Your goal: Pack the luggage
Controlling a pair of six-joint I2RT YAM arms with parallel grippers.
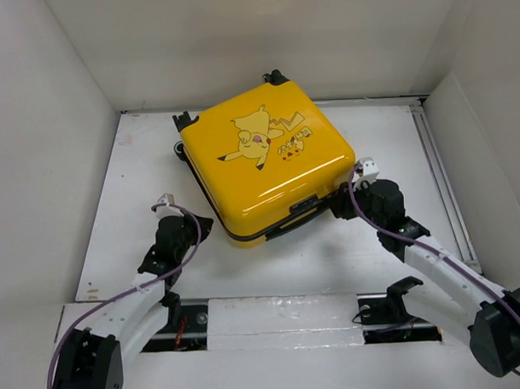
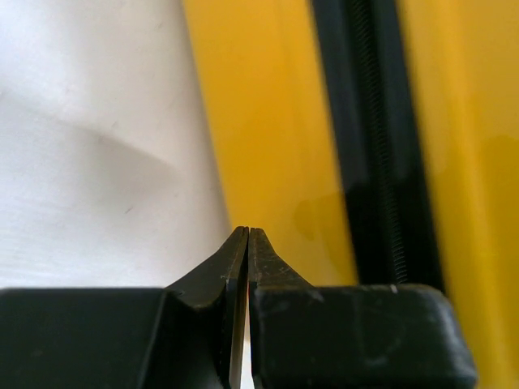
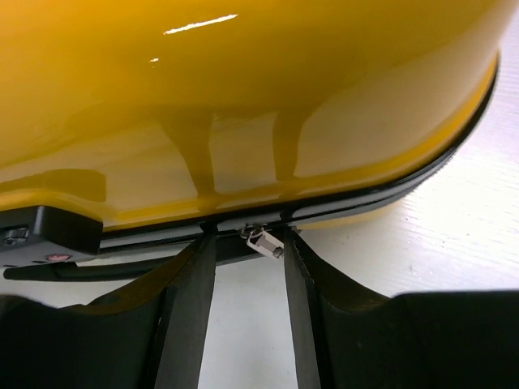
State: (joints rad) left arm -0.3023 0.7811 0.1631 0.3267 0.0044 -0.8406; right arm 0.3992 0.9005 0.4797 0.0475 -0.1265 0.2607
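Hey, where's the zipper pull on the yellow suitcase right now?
In the right wrist view, the silver zipper pull hangs at the seam of the luggage, between the parted tips of the right pincer.

yellow hard-shell luggage [image 1: 267, 160], shut, lying flat mid-table on the white table [image 1: 373, 259], pikachu print up. turned diagonal, one corner toward table's near edge, black wheels [image 1: 277, 75] on the far side. black zipper band [image 2: 365, 121] along the seam, small silver zipper pull [image 3: 263, 241] hanging from it.
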